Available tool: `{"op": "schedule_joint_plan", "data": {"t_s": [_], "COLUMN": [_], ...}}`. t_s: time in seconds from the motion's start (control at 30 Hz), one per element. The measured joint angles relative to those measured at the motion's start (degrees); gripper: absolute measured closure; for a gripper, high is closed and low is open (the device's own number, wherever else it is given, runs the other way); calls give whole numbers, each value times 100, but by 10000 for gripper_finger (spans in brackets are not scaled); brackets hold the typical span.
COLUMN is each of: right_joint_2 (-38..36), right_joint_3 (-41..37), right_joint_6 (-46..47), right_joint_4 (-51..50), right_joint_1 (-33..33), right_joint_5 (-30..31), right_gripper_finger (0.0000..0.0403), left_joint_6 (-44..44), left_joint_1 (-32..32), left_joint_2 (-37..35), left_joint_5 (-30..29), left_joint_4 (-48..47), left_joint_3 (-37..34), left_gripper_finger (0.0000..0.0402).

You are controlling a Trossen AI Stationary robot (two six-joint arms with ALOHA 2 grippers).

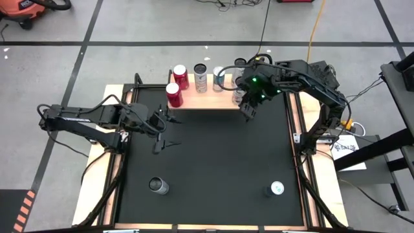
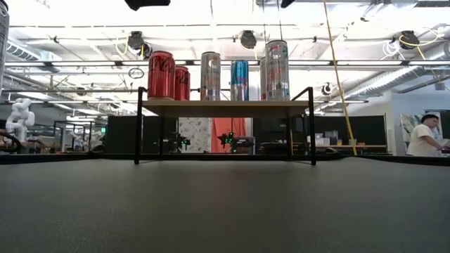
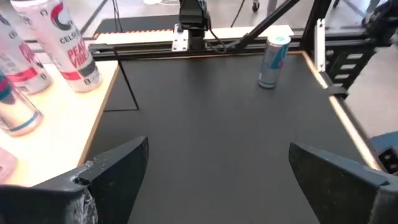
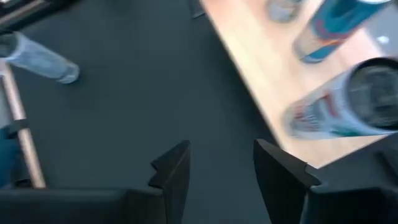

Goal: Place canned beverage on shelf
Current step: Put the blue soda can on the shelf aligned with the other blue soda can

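Right tool (image 1: 248,111) empty, jaws part spread, just off shelf (image 1: 213,100) edge, top centre of frame; silver can (image 1: 240,87) stands on shelf beside it. Risk: retreating fingers clip can, topple it. Left tool (image 1: 162,129) spread wide, mid-left

black mat (image 1: 207,162) | orange vacuum (image 1: 26,10) floor far-left | person (image 2: 425,137) background right

cans on shelf (image 1: 204,98): 6 | cans on mat (image 1: 207,162): 2 | shelves: 1 | arms: 2 | mats: 1 | people in room: 1 (image 2: 425,136)
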Motion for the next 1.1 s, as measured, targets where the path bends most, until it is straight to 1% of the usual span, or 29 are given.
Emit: {"op": "schedule_joint_plan", "data": {"t_s": [0.1, 0.23, 0.63, 0.87, 1.1], "right_joint_2": [1, 3, 47, 42, 42], "right_joint_3": [0, 0, -2, -4, -4], "right_joint_6": [187, 385, 916, 1089, 1606], "right_joint_4": [-2, -5, 117, 910, 828], "right_joint_1": [121, 316, 979, 1015, 1017], "right_joint_5": [-275, -492, -487, -487, -482], "right_gripper_finger": [243, 243, 243, 243, 243], "left_joint_6": [-350, -443, -405, -401, -401], "left_joint_1": [-4, -96, -570, -647, -640], "left_joint_2": [-9, -9, -11, -11, -11], "left_joint_5": [188, 429, 411, 405, 399], "left_joint_4": [15, -44, -176, -198, -202], "left_joint_3": [0, 0, 0, 0, 0], "left_gripper_finger": [10, 10, 10, 10, 10]}}
